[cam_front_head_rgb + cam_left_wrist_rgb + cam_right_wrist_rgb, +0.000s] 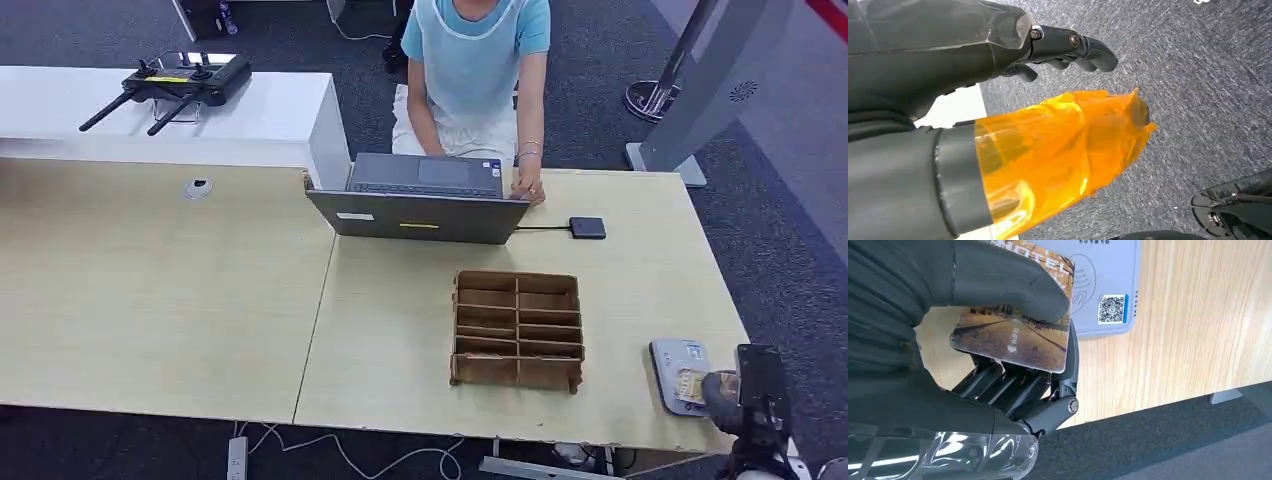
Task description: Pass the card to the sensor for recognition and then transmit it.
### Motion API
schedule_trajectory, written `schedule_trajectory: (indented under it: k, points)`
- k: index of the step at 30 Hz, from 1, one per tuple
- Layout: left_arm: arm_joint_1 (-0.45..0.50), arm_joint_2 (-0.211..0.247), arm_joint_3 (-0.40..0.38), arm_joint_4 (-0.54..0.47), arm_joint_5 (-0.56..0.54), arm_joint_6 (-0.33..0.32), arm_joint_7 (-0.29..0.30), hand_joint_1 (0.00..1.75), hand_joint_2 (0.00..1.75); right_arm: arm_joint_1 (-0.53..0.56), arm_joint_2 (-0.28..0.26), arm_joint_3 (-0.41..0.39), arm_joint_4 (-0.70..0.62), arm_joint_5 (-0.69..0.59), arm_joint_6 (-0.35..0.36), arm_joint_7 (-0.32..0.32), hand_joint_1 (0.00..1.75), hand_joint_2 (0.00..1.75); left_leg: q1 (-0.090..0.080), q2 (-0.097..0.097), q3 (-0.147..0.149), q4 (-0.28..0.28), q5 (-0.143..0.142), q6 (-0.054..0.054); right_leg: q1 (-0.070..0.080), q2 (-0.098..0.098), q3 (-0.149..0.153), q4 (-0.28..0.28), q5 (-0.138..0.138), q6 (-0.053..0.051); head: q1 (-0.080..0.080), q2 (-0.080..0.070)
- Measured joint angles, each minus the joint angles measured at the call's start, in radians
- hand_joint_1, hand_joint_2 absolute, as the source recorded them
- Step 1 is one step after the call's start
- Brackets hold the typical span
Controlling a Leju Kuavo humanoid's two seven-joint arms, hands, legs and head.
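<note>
Right hand (998,350) pinching card (1013,337) between thumb and fingers, over the sensor (1108,290) at the table's (1198,330) near right corner; left hand (1058,50) hanging above carpet, fingers curled, holding nothing.

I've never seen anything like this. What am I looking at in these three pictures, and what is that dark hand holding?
It is a two-armed humanoid robot. The wide picture is from its head, looking down at a table with a laptop, a person behind it, a cardboard divider tray and a grey card reader. The other two come from cameras at its wrists. The right hand pinches a card over the reader. The left hand hangs over the carpet, holding nothing, fingers curled; its thumb is wrapped in orange film.
</note>
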Motion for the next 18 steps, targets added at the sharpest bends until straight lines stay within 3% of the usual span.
schedule_trajectory:
  k: [18]
  points:
    - [-0.001, 0.0, 0.0, 0.0, -0.005, 0.0, 0.0, 0.0, 0.0, -0.015, 0.009, -0.016, 0.031, 0.034, -0.011, -0.01, 1.75, 1.75, 0.0, 0.0, 0.001, 0.0, 0.0, 0.0, 0.0, 0.0, 0.001, 0.0, 0.0, 0.0, 0.0, 0.0]
